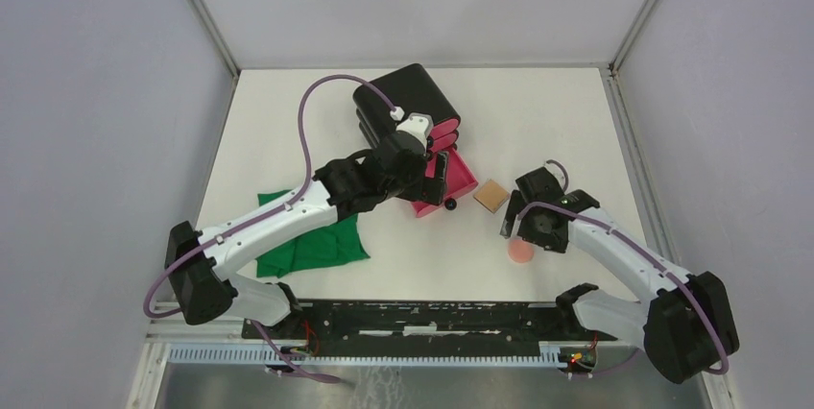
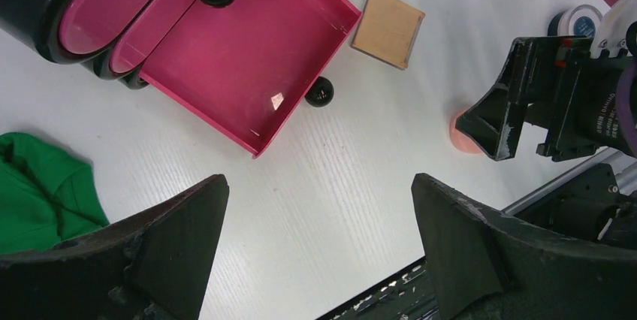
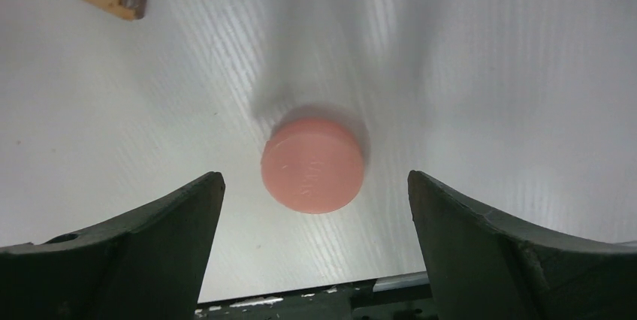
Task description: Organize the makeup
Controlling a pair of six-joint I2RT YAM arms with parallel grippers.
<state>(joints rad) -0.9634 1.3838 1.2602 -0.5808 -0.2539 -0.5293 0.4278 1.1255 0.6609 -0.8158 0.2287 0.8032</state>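
The pink round puff (image 3: 312, 164) lies flat on the white table, just ahead of and between the fingers of my right gripper (image 3: 313, 179), which is open and empty above it. The puff also shows in the top view (image 1: 520, 252). The tan square pad (image 1: 490, 195) lies beside the open pink drawer (image 2: 248, 49), which is empty. My left gripper (image 2: 319, 200) is open and empty, hovering over the table near that drawer. A small round white-rimmed compact (image 2: 578, 19) shows behind the right arm. The orange sponges and the tube are out of view.
The black box with pink drawers (image 1: 408, 102) stands at the back centre, its bottom drawer pulled out with a black ball knob (image 2: 320, 92). A green cloth (image 1: 312, 241) lies front left. The black rail (image 1: 422, 318) runs along the near edge.
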